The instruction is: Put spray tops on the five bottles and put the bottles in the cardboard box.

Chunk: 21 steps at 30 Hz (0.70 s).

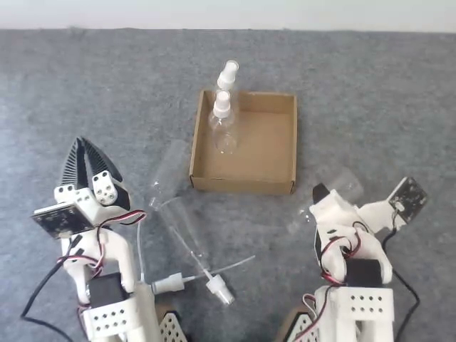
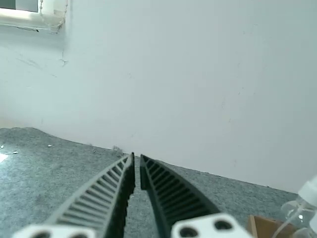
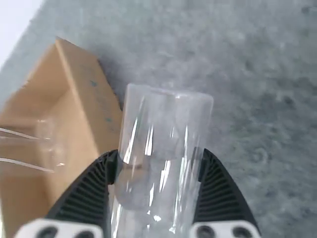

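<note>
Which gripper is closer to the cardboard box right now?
Right. The right gripper holds a clear bottle just off the near right corner of the cardboard box; the left gripper sits farther away, off its left side.

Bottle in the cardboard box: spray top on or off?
On. A white spray top sits on the neck of the bottle inside the cardboard box.

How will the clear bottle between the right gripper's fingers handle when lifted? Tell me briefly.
The clear bottle looks empty and thin-walled, so it is probably light and may flex if squeezed hard. Its smooth round wall could slip or twist between the ribbed fingers. Laid on its side on the grey mat, it would likely roll.
</note>
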Tool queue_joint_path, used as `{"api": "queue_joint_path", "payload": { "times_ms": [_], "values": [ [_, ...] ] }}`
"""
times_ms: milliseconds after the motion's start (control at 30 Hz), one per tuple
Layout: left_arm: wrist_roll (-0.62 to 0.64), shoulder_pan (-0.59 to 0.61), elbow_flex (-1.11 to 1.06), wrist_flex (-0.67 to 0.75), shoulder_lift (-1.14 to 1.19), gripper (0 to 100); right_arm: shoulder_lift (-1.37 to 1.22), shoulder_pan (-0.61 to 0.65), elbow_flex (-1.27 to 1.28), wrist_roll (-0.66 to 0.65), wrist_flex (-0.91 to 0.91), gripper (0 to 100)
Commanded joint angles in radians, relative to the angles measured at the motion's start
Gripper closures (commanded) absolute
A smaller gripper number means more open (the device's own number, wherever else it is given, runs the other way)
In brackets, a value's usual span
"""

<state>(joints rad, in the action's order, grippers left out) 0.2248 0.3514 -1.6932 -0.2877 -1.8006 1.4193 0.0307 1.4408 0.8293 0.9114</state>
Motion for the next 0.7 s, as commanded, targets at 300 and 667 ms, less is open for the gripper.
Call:
{"api": "queue_joint_path", "payload": {
  "times_ms": [300, 667],
  "values": [
    [-0.009, 0.005, 0.008, -0.002, -0.02, 98, 0.013, -0.018, 0.009, 0.005, -0.016, 88.4],
    [-0.009, 0.005, 0.008, -0.002, -0.02, 98, 0.022, -0.01, 0.008, 0.005, -0.016, 80.9]
  ]
}}
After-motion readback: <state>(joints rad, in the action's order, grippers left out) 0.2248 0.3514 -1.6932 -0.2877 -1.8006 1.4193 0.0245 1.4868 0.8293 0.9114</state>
